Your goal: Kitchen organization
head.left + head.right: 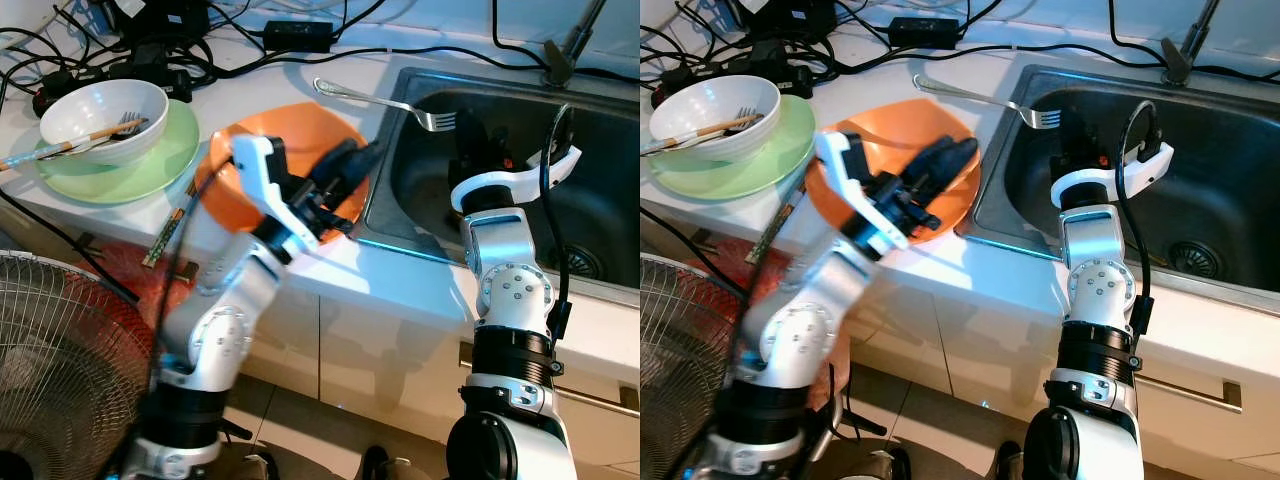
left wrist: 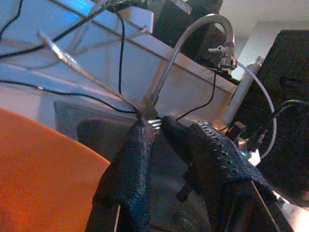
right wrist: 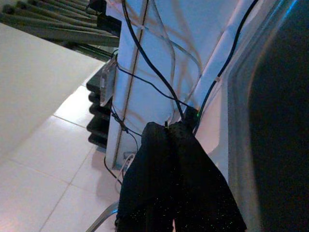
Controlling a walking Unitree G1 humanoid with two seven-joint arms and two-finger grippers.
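Observation:
An orange plate (image 1: pixel 300 140) lies on the white counter beside the sink (image 1: pixel 600 200). My left gripper (image 1: pixel 365 160) hovers low over the plate's sink-side rim, its black fingers (image 2: pixel 130 164) open with nothing between them. A silver fork (image 1: pixel 380 100) is held in the air above the sink's rim, handle over the counter and tines over the basin. My right gripper (image 1: pixel 470 130) is above the sink just beside the tines, its fingers (image 3: pixel 164 164) pressed shut. It holds the fork.
A white bowl (image 1: pixel 100 115) with a fork and chopsticks sits on a green plate (image 1: pixel 170 150) at the counter's left. Black cables (image 1: pixel 170 50) crowd the back. A faucet (image 1: pixel 565 50) rises behind the sink. A fan (image 1: pixel 60 350) stands low left.

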